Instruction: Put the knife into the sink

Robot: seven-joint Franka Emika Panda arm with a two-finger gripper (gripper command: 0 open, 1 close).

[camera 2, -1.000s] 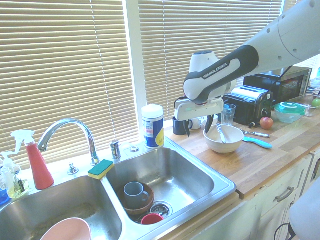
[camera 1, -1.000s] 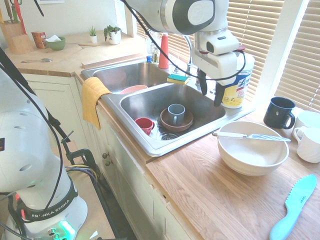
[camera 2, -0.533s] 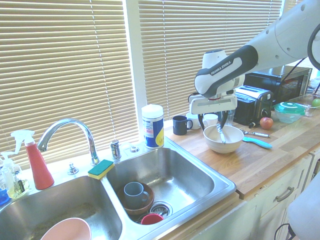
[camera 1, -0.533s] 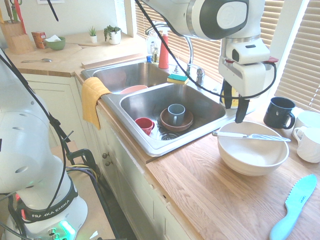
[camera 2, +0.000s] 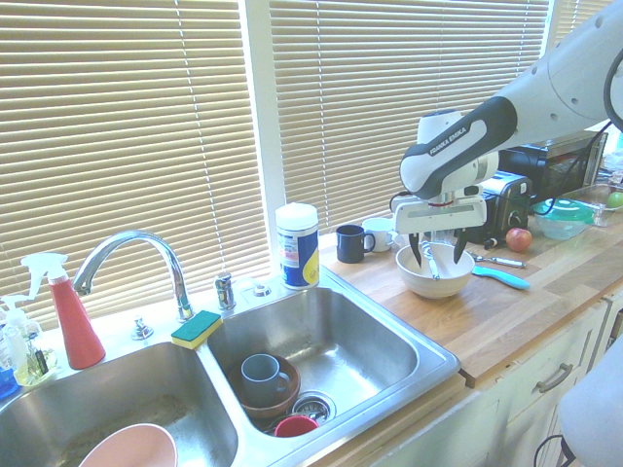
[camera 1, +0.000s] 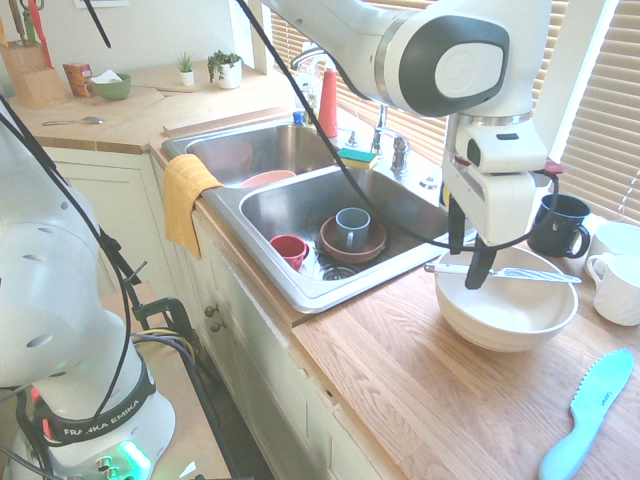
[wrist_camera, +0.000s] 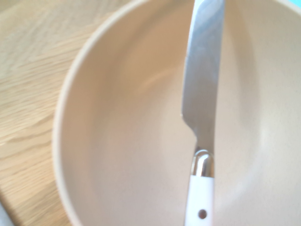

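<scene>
Knife (camera 1: 505,272) untouched across the white bowl (camera 1: 505,318), gripper (camera 1: 468,250) now above its handle.
Within a couple of seconds the arm has swung from the sink (camera 1: 330,215) to here, fingers spread and empty; grasping looks next.

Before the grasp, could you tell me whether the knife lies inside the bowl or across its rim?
Across the rim: the knife spans the bowl.
</scene>
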